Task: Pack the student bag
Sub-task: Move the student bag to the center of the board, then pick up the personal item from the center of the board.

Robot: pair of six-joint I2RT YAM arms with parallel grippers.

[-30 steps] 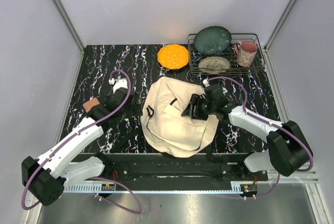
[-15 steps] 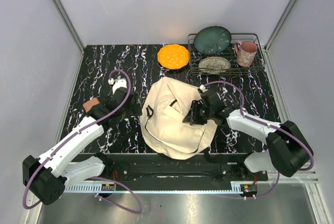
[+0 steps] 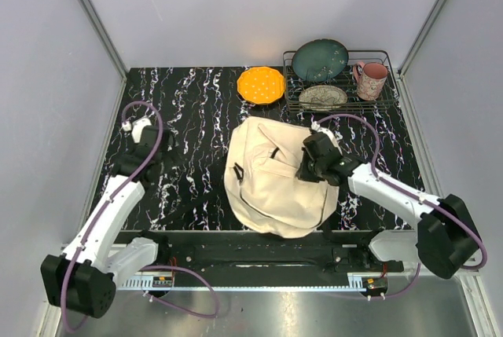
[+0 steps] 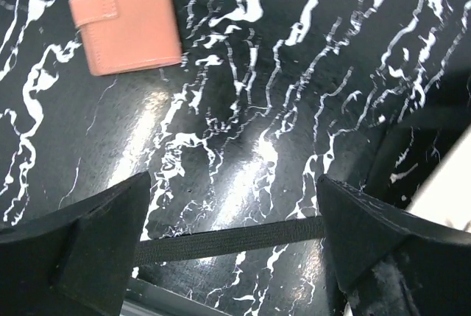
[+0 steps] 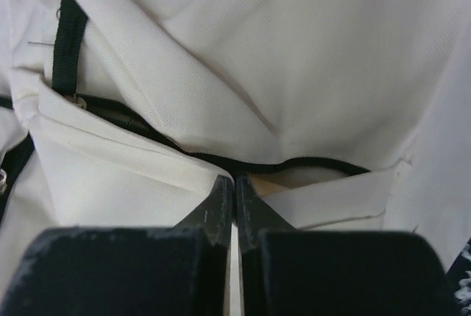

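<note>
The student bag (image 3: 275,188), a cream fabric backpack, lies flat in the middle of the black, white-veined tabletop (image 3: 189,101), toward its near edge. The right tool (image 3: 308,168) rests on the bag's right side. In the right wrist view its fingers are pressed together, tips right at the black zipper line (image 5: 294,163) of a pocket that gapes slightly. Whether they pinch fabric or a zipper pull cannot be told.

The left tool (image 4: 234,209) hovers above the tabletop well to the left of the bag, fingers spread wide with nothing between them. A black webbing strap (image 4: 228,239) lies across the surface beneath it, and a pink wallet (image 4: 125,14) lies farther off.

Beyond the bag sits an orange plate (image 3: 261,85). Next to it stands a wire rack (image 3: 389,93) with a teal plate (image 3: 320,60), a patterned bowl (image 3: 322,97) and a pink mug (image 3: 371,79).
</note>
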